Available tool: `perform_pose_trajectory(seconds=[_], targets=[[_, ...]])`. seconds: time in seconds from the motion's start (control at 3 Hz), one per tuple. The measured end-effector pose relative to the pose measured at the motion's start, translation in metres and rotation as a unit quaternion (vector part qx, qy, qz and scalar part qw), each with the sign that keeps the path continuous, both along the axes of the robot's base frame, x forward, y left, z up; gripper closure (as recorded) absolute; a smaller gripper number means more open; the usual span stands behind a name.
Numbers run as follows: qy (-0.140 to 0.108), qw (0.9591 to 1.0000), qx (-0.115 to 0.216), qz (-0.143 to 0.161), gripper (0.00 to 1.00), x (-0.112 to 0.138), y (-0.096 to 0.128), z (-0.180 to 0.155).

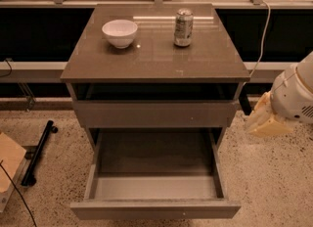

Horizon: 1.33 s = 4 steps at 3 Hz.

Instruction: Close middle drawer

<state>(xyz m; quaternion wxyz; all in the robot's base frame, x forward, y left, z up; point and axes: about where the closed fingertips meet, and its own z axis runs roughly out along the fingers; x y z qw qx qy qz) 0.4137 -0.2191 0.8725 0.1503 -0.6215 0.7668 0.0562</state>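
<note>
The middle drawer is pulled far out toward the camera at the bottom of the grey-brown cabinet. Its flat front panel is low in view and its lighter grey floor is bare. Above it, a drawer with a taller front panel stands slightly out, with a dark gap under the cabinet top. My gripper is a pale shape at the cabinet's right side, level with that taller panel. It hangs from the white and cream arm at the right edge. It touches neither drawer.
A white bowl and a drink can stand on the cabinet top. A black bar and a wooden board lie on the speckled floor at the left. A dark wall and rail run behind the cabinet.
</note>
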Motion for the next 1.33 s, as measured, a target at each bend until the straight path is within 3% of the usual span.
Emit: perform_pose_trajectory(seconds=[0.33, 1.0, 1.33], targets=[[0.011, 0.9998, -0.001, -0.014, 1.0, -0.007, -0.003, -0.042], [0.021, 0.9997, -0.007, -0.012, 1.0, -0.011, 0.001, -0.055], [0.039, 0.9992, 0.005, 0.002, 1.0, -0.012, 0.009, -0.084]])
